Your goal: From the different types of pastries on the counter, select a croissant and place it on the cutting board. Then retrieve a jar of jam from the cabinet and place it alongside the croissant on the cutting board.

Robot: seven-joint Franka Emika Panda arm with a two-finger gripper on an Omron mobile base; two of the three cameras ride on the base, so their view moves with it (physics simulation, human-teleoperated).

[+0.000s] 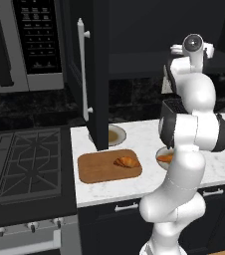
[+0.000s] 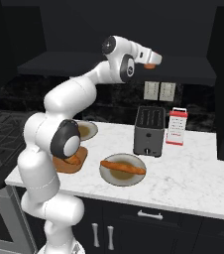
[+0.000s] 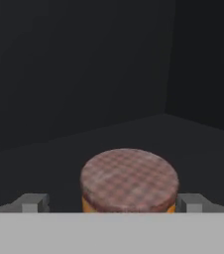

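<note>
The jar of jam [image 3: 129,181], orange-brown with a darker checked lid, stands on the dark cabinet shelf [image 3: 134,129]. My gripper [image 3: 112,202] is open with one fingertip on each side of it; the right fingertip [image 3: 189,202] is next to the jar and the left one stands a little apart. In the right base view the jar [image 2: 150,65] shows as an orange spot at the end of my raised hand, inside the cabinet [image 2: 119,67]. The croissant [image 1: 126,162] lies on the cutting board [image 1: 97,172] on the counter [image 1: 134,187].
The cabinet door [image 1: 99,74] with its silver handle [image 1: 82,69] hangs open over the board's far edge. A long pastry [image 2: 123,167] lies on a grey plate [image 2: 109,178]. A toaster [image 2: 149,130], a red-topped white container [image 2: 177,126] and the stove [image 1: 25,159] are nearby.
</note>
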